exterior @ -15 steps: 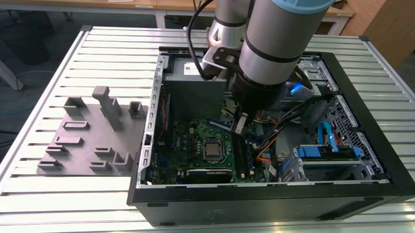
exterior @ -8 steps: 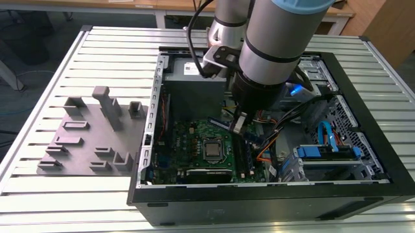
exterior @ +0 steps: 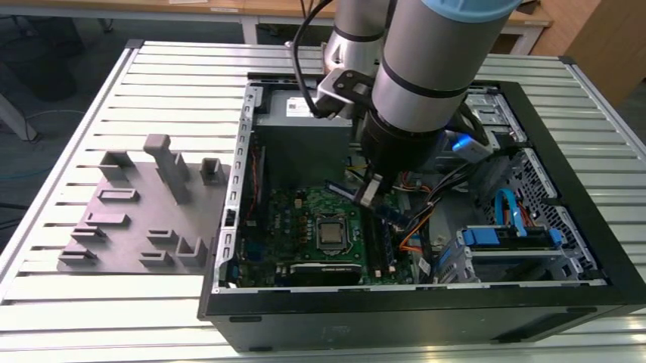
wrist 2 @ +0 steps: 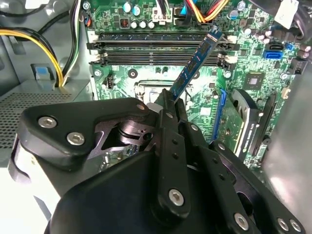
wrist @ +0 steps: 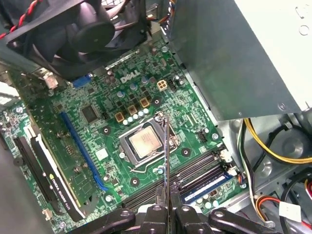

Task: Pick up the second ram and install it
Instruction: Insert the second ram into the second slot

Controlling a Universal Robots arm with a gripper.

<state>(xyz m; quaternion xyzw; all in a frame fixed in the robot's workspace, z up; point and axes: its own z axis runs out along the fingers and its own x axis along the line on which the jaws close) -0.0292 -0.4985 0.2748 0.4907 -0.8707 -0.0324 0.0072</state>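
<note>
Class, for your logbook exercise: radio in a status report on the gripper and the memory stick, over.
Gripper shut on the second ram. Stick tilted over the memory slots, not seated. Another module already in one slot; free slots unobstructed.

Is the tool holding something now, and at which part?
The tool grips the second ram near the middle; the stick juts out on both sides over the motherboard.

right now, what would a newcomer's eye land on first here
First, the big grey arm reaching down into the open black case in the exterior view. Then, in the second wrist view, the gripper shut on a slim blue ram, held tilted above the green motherboard.
</note>
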